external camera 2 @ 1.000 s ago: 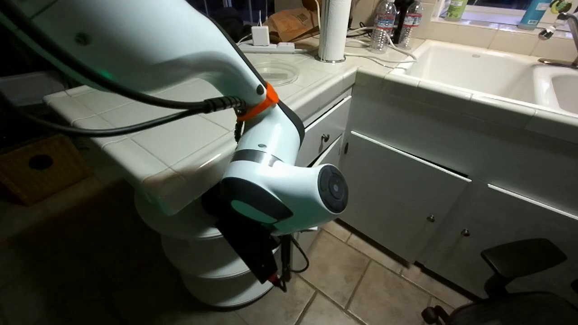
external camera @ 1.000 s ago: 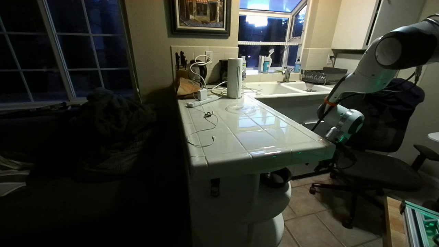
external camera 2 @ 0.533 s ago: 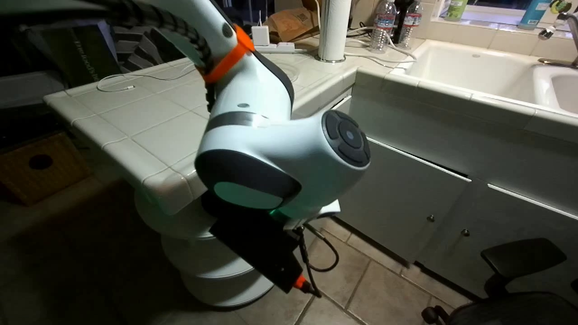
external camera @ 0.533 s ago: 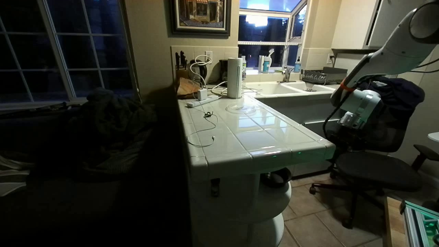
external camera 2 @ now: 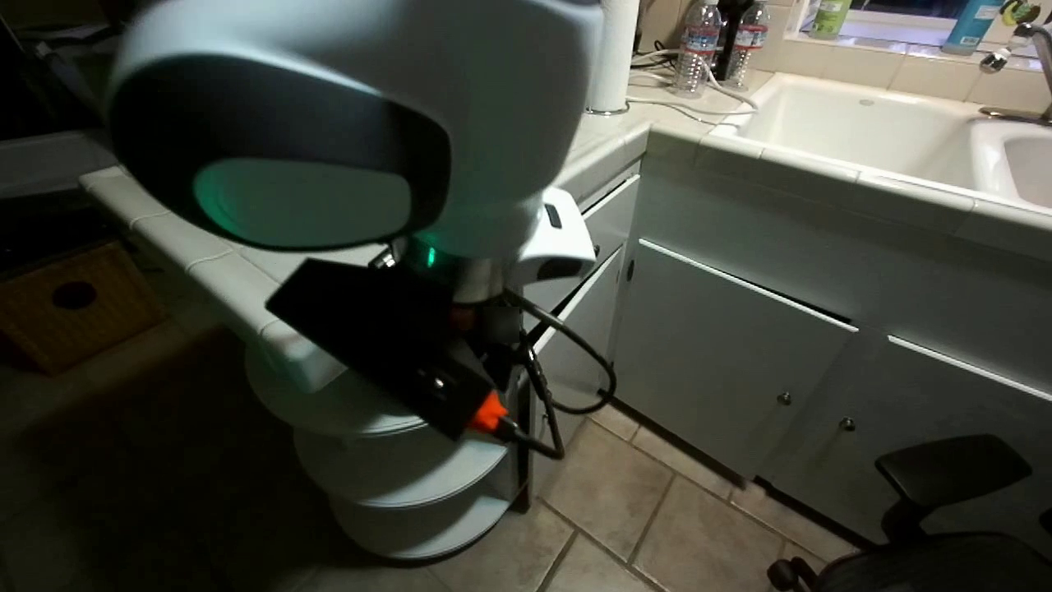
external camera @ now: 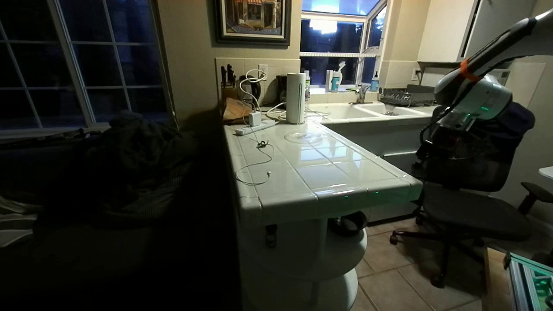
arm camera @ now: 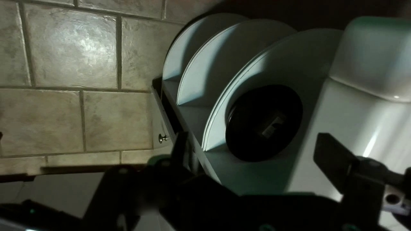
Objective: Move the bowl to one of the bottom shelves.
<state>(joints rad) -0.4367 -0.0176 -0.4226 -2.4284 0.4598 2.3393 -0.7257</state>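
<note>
The black bowl [arm camera: 263, 123] rests on the top one of the stacked shelves, tilted against the shelf wall or flat; I cannot tell which. It also shows under the island's overhang in an exterior view [external camera: 349, 224]. The lower white rounded shelves show in the wrist view [arm camera: 215, 61] and in both exterior views [external camera: 339, 287] [external camera 2: 411, 526]. My gripper [arm camera: 252, 140] is open and empty. Its fingers stand apart from the bowl, one on either side of it in the wrist view. In the exterior views the fingers are dark and mostly hidden by the arm and camera box.
The tiled island top [external camera: 311, 172] overhangs the shelves, with its edge [arm camera: 362, 118] close to one finger. A cabinet with a knob [arm camera: 162, 138] is beside the other finger. A black office chair [external camera: 471, 211] stands near the arm. A paper-towel roll [external camera: 296, 98] and cables stand on the island.
The arm has risen and drawn back from the island's corner, moving right in an exterior view and looming larger in the other view. The bowl has not moved.
</note>
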